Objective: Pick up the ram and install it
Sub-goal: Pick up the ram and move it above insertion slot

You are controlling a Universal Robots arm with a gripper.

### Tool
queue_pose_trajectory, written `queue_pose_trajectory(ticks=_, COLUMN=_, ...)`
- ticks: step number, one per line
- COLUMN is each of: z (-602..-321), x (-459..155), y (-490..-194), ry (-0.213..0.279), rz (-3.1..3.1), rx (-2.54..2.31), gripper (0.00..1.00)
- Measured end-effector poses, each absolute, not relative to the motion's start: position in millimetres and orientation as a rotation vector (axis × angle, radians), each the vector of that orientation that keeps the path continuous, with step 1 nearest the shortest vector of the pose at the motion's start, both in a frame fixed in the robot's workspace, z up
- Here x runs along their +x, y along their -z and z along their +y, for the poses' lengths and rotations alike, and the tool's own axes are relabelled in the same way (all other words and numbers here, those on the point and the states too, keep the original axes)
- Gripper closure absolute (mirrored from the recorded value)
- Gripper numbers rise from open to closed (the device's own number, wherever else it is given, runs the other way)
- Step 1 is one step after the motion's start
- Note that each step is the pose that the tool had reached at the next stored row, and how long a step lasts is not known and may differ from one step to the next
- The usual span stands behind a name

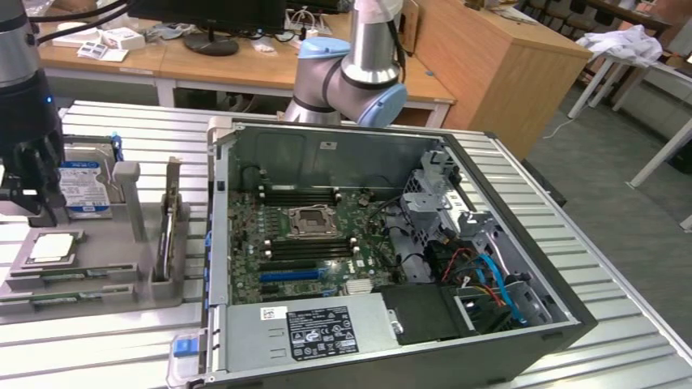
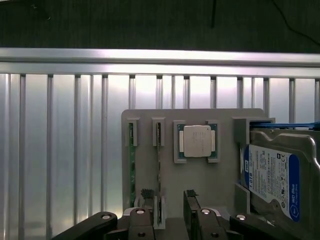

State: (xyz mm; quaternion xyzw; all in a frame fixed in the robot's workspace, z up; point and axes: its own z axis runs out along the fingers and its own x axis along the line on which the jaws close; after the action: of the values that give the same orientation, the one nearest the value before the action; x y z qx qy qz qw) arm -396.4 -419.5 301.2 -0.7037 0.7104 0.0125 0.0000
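The ram [image 2: 158,170] stood on its long edge in a slot of a grey tray [image 2: 200,185], one slot over from the CPU [image 2: 196,141], with a second stick [image 2: 132,170] in the slot on its far side. The tray also carried a drive [image 2: 272,180] beyond the CPU and sat on the slatted desk [image 2: 65,150] toward the edge at the exterior view's left, right beside the open case [image 1: 400,243].

The gripper [image 2: 168,197] hung above the tray with its jaws part open and nothing in them. One end of the ram lay between the fingers [image 2: 146,195], though nearer one finger than the other.

The step in hand looked like the approach for the pick. Done well, it called for centring the jaws on the stick so both pads would meet its flat faces together. An off-centre close could push the thin board sideways against the slot wall. The descent needed to be straight and shallow enough to clear the tray's ribs. The neighbouring stick was close, so the outer finger had little room.
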Motion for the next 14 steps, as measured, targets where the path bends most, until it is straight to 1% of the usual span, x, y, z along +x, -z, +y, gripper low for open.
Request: queue_pose_trajectory(ticks=14, z=-433, x=-396, y=-301, ry=-0.039, rz=2.257, rx=-2.186, gripper=0.63)
